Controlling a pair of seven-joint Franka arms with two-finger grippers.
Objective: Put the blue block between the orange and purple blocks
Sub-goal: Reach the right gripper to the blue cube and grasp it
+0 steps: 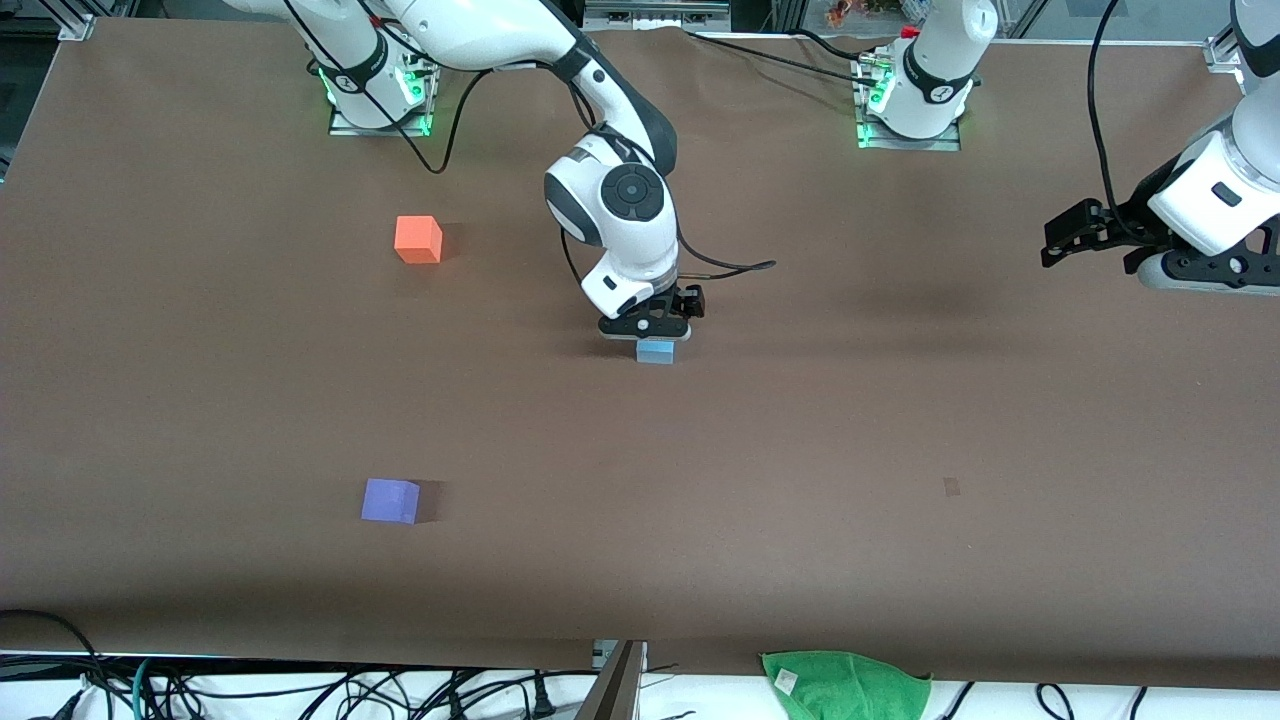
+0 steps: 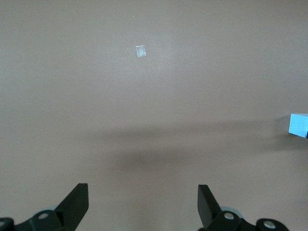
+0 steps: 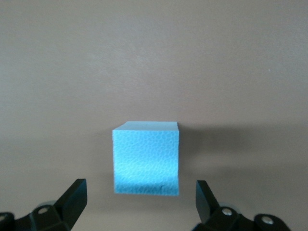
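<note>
Right gripper, jaws wide and empty, over small sky-blue matte cube: drop straight, centre, then close; left gripper waits open.

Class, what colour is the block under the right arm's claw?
Light sky blue: the blue block, shown best in the right wrist view, below the right claw.
</note>
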